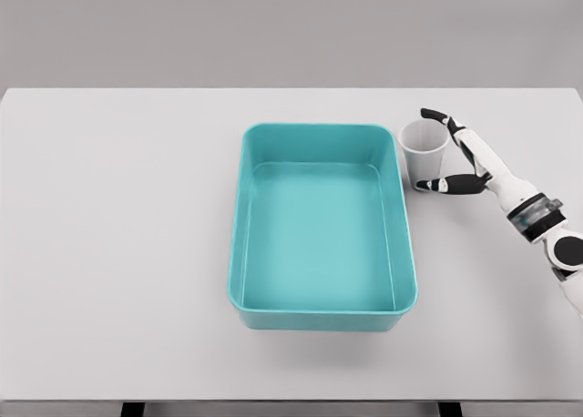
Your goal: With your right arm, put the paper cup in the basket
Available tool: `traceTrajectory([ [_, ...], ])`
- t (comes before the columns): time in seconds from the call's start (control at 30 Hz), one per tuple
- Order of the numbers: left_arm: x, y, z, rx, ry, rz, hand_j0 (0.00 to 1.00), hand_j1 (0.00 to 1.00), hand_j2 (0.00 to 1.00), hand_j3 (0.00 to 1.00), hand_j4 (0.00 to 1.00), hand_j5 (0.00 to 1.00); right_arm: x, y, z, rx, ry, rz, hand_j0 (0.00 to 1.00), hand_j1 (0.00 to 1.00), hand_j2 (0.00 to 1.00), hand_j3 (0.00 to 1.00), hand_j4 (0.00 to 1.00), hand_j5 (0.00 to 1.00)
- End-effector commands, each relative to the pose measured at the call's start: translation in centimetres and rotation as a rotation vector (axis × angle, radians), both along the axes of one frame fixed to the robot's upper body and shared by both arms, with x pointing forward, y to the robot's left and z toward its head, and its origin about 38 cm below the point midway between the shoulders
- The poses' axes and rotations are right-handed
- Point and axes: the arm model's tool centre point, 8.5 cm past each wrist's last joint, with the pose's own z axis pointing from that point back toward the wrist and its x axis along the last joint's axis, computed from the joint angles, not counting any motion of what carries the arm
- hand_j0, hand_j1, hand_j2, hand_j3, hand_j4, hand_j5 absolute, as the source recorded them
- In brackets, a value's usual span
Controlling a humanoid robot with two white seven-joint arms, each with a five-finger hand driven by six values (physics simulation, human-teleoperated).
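A white paper cup point(424, 153) stands upright on the table just right of the teal basket point(319, 137), close to its far right corner. My right hand point(448, 151) reaches in from the lower right and sits against the cup's right side. Its fingers point(437, 116) curve over the far rim and the thumb point(437, 185) lies near the cup's base, spread and not closed around it. The cup rests on the table. The basket is a rectangular tub with nothing inside. My left arm is out of sight.
The white table point(118, 253) stretches wide to the left of the basket and in front of it. Its far edge meets a grey wall, and its near edge runs along the bottom of the picture.
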Motion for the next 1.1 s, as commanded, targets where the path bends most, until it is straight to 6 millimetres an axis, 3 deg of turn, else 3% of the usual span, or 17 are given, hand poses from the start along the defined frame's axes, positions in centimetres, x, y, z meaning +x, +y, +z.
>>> traceTrajectory([
  [0.0,0.0,0.0,0.0,0.000,0.000,0.001,1.00,1.00,1.00,1.00,1.00,1.00,0.0,0.1,-0.1,-0.001,0.002,0.003,0.89,0.89,0.89,0.89,0.89,0.89],
  [0.07,0.0,0.0,0.0,0.000,0.000,0.000,1.00,1.00,1.00,1.00,1.00,1.00,0.0,0.0,0.0,-0.002,0.002,0.002,0.71,0.71,0.71,0.71,0.71,0.71],
  [0.17,0.0,0.0,0.0,0.000,0.000,0.001,1.00,1.00,1.00,1.00,1.00,1.00,0.0,-0.1,0.0,-0.002,0.000,-0.001,0.56,0.56,0.56,0.56,0.56,0.56],
  [0.33,0.0,0.0,0.0,0.000,0.000,0.000,1.00,1.00,1.00,1.00,1.00,1.00,-0.1,-0.6,0.2,-0.012,0.000,-0.006,0.47,0.47,0.47,0.47,0.47,0.47],
  [0.43,-0.1,0.0,0.0,0.000,0.002,0.000,1.00,1.00,1.00,1.00,1.00,1.00,0.0,-0.8,0.4,-0.015,-0.003,-0.006,0.46,0.46,0.46,0.46,0.46,0.46],
  [0.53,0.0,0.0,0.0,0.000,0.000,-0.001,1.00,1.00,1.00,1.00,1.00,1.00,0.1,-1.6,1.9,-0.036,-0.032,-0.001,0.46,0.46,0.46,0.46,0.46,0.46],
  [0.73,0.0,0.0,0.0,0.000,0.000,-0.001,1.00,1.00,1.00,1.00,1.00,1.00,1.1,-1.4,4.3,-0.042,-0.084,0.014,0.46,0.46,0.46,0.46,0.46,0.46],
  [0.93,0.0,0.0,0.0,-0.001,0.000,-0.001,1.00,1.00,1.00,1.00,1.00,1.00,1.8,-0.1,6.5,-0.027,-0.136,0.050,0.47,0.47,0.47,0.47,0.47,0.47],
  [1.07,0.0,0.0,0.0,0.000,0.000,-0.001,1.00,1.00,1.00,1.00,1.00,1.00,2.1,0.5,7.7,-0.022,-0.163,0.066,0.53,0.53,0.53,0.53,0.53,0.53],
])
